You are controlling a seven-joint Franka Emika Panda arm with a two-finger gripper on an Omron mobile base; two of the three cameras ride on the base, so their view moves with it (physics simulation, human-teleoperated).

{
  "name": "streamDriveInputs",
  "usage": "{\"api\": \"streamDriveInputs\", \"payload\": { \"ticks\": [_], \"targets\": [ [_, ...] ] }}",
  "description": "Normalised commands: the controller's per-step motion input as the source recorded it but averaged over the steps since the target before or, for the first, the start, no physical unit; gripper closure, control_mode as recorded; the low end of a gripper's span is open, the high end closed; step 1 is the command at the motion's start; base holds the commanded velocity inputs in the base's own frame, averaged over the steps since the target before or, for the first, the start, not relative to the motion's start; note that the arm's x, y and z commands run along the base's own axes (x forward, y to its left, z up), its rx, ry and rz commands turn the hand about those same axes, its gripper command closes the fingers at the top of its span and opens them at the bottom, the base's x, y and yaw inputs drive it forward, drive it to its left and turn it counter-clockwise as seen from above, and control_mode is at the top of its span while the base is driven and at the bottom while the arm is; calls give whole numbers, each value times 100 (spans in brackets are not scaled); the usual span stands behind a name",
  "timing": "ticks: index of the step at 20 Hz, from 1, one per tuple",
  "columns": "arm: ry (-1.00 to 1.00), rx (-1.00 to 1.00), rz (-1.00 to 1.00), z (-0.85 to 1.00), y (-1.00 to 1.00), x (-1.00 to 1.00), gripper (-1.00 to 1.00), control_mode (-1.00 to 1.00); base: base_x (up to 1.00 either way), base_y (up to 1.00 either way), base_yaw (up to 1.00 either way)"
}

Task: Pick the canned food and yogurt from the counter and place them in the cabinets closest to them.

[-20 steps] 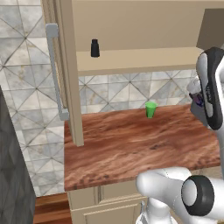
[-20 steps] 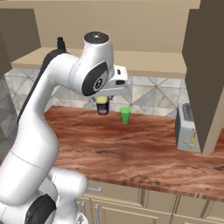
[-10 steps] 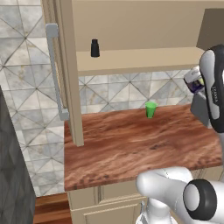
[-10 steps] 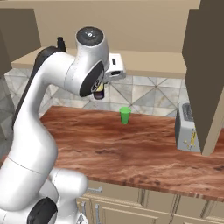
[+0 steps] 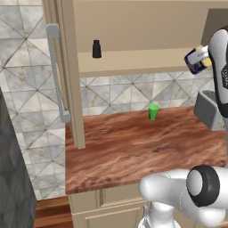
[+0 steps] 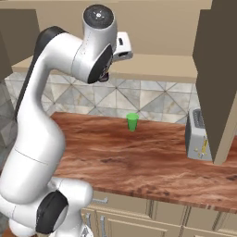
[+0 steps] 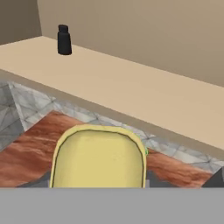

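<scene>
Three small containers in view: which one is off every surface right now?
The dark blue can with the yellow top, held in the gripper at shelf height. The black shaker bottle stands on the shelf, the green cup on the counter.
</scene>
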Motion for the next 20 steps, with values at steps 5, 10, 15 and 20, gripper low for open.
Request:
{"api": "streamDriveInputs", "payload": {
  "ticks": [5,10,15,20],
  "targets": [
    [-2,0,0,7,4,9,100,-100,0,0,0],
    [-2,0,-1,0,6,16,100,-100,0,0,0],
    [0,0,-2,-2,11,33,100,-100,0,0,0],
    [0,-2,-2,-8,14,40,100,-100,0,0,0]
  ]
}}
